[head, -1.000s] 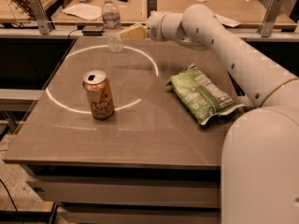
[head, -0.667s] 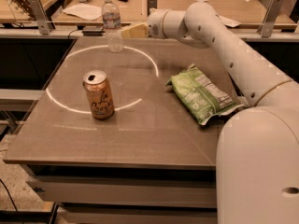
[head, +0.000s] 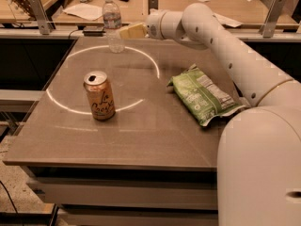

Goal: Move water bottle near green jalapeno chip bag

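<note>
water bottle (head: 113, 25): upright at the far edge of the surface (head: 141, 140), well apart from the green jalapeno chip bag (head: 202, 94)
hand (head: 124, 31): just right of the water bottle, open, not gripping anything
can (head: 99, 95): upright, front-left

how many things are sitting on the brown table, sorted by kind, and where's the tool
bottles: 1, the water bottle near the far edge
cans: 1, the soda can
snack bags: 1, the green jalapeno chip bag
total: 3 on the table
The tool is just beside the water bottle, on the chip bag's side.
</note>
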Motion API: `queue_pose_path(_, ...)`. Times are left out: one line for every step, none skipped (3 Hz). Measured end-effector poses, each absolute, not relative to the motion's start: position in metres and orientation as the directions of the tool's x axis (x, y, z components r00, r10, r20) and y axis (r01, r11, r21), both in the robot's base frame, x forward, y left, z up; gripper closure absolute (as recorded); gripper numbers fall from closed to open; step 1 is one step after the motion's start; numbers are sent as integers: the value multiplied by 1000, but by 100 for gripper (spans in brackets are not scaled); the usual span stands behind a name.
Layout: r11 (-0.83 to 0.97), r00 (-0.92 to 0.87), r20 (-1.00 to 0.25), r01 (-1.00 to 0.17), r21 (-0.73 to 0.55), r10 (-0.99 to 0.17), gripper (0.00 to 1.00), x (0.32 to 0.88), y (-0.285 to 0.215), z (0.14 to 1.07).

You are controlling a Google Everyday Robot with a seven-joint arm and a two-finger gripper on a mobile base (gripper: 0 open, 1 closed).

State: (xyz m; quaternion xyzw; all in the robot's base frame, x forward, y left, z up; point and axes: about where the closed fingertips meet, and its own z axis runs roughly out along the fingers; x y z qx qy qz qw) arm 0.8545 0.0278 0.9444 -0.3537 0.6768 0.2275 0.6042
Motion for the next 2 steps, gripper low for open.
queue_pose_path(707, -31, -980, -697, -118, -194, 0, 862, 33, 946)
queue_pose_path(753, -39, -981, -647, -121, -191, 0, 872, 46, 946)
